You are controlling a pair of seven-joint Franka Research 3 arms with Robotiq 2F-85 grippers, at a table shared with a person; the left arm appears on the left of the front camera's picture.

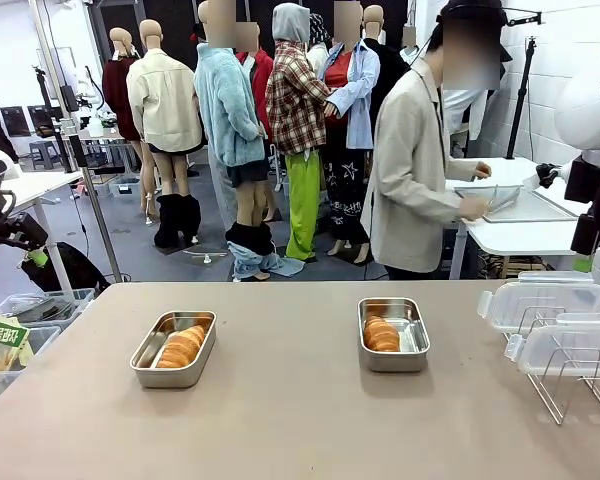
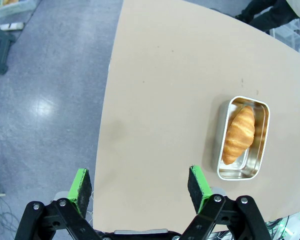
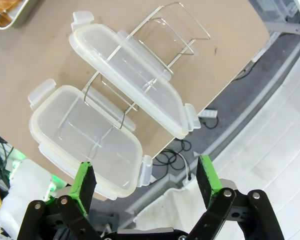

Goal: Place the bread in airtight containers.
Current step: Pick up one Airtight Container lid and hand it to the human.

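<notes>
Two steel airtight containers stand open on the tan table. The left container holds one golden bread roll, and the right container holds the other roll. In the left wrist view my left gripper hangs open and empty over the table's edge, with the container and its bread off to one side. My right gripper is open and empty above two clear clip-on lids resting on a wire rack.
The lids and the wire rack sit at the table's right edge. A person stands beyond the far side, handling a flat metal tray on another table. Bins stand on the floor at left.
</notes>
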